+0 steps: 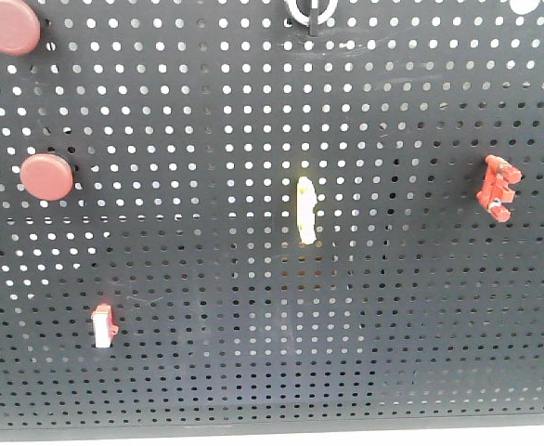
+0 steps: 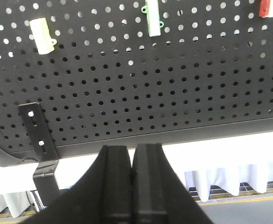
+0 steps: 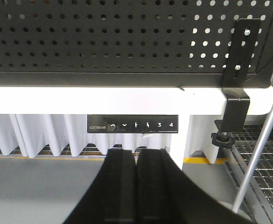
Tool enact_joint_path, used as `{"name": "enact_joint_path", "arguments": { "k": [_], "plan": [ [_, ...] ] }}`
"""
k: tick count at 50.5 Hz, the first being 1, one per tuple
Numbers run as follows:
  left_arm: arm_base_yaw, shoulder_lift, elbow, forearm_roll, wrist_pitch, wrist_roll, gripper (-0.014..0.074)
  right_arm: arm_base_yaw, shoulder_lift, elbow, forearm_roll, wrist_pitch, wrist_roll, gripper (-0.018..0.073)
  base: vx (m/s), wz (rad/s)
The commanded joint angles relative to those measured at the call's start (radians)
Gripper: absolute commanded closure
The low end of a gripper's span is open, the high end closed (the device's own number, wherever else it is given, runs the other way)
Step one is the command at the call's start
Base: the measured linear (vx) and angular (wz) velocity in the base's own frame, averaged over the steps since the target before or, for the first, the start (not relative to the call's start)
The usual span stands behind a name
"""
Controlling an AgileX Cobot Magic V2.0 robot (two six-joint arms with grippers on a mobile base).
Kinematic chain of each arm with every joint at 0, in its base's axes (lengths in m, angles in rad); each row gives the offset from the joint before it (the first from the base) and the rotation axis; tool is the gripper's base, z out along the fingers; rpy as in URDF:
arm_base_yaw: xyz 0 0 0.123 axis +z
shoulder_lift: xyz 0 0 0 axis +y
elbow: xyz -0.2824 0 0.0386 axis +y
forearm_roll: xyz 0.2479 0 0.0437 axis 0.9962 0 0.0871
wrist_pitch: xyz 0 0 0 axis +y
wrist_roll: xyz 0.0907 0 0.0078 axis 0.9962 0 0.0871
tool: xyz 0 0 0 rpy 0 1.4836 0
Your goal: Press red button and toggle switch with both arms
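Black board [image 1: 253, 325] full of holes fills our front view. At its left we see the red button [image 1: 46, 177], a twin button [image 1: 10, 26] above it. The toggle switch [image 1: 311, 9] sits at the top edge, maybe half cut off. Left gripper [image 2: 132, 151] and right gripper [image 3: 135, 155] sit near the board's bottom edge, jaws pressed together on nothing.

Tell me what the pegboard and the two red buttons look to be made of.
Pegboard: probably painted sheet metal, matte black; it looks thin, with evenly punched round holes. Upper red button and lower red button: likely moulded plastic, dull satin red; smooth domes with only faint highlights.
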Motion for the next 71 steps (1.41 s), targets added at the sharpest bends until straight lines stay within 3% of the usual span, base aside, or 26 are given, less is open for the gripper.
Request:
{"name": "enact_joint_path", "arguments": {
  "k": [1,8,21,27,35,38,44,52,62,71],
  "plan": [
    [-0.002,-0.016,0.033,-0.008,-0.084,-0.007,0.0595,-0.007,-0.010,0.011,-0.038,-0.081,-0.015,0.0559,0.00,0.00],
    [-0.002,-0.016,0.033,-0.008,-0.084,-0.007,0.0595,-0.007,-0.010,0.011,-0.066,-0.110,-0.010,0.0559,0.00,0.00],
    [-0.002,-0.016,0.033,-0.008,-0.090,-0.007,0.0595,-0.007,-0.010,0.011,-0.032,-0.252,-0.004,0.0559,0.00,0.00],
    [-0.002,-0.016,0.027,-0.008,-0.167,-0.007,0.0595,-0.007,-0.010,0.011,-0.032,-0.317,-0.004,0.0559,0.00,0.00],
    [-0.003,-0.016,0.018,-0.008,-0.415,-0.011,0.0595,-0.007,-0.010,-0.006,-0.033,-0.546,-0.004,0.0559,0.00,0.00],
    [-0.003,-0.015,-0.006,-0.002,-0.444,-0.035,0.0595,-0.007,-0.004,-0.044,-0.035,-0.571,-0.004,0.0559,0.00,0.00],
    [-0.003,-0.015,-0.123,0.011,-0.383,-0.069,0.0595,-0.007,0.046,-0.212,-0.036,-0.488,-0.004,0.0559,0.00,0.00],
    [-0.003,0.058,-0.394,0.083,-0.257,-0.070,0.0595,-0.007,0.207,-0.497,-0.036,-0.370,-0.004,0.0559,0.00,0.00],
    [-0.003,0.275,-0.738,0.084,-0.216,-0.070,0.0595,-0.007,0.443,-0.803,-0.036,-0.365,-0.004,0.0559,0.00,0.00],
    [-0.003,0.468,-0.910,0.084,-0.147,-0.070,0.0595,-0.007,0.620,-0.948,-0.036,-0.369,-0.004,0.0559,0.00,0.00]
  ]
}}
